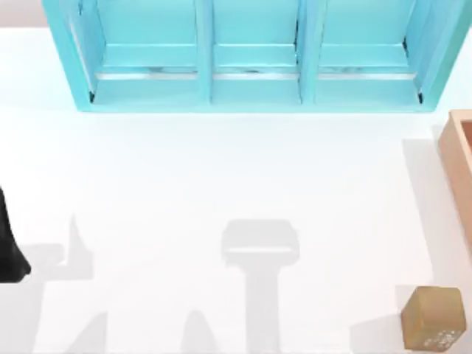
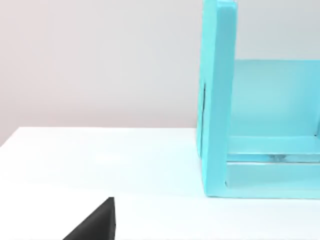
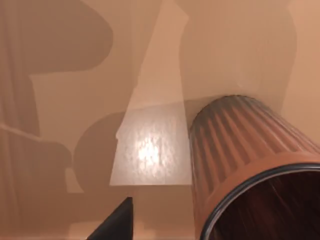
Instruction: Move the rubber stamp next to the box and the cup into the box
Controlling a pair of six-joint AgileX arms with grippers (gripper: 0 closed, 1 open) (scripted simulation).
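The box (image 1: 456, 144), tan-orange with thick walls, is cut off by the top view's right edge. The rubber stamp (image 1: 435, 317), a golden-tan block with a whitish speckled mark, stands on the table at the lower right, a short way in front of the box. In the right wrist view the cup (image 3: 240, 150), ribbed and reddish-brown with a dark inside, lies tilted very close over the box's smooth floor (image 3: 145, 150). A dark part of my right gripper (image 3: 116, 222) sits beside the cup with a strip of floor between them. I cannot tell whether the cup is held.
A turquoise shelving unit (image 1: 251, 59) with three bays runs along the back of the table and rises close in the left wrist view (image 2: 220, 100). My left arm (image 1: 9, 247) is parked at the left edge. White table (image 1: 221, 177) spans the middle.
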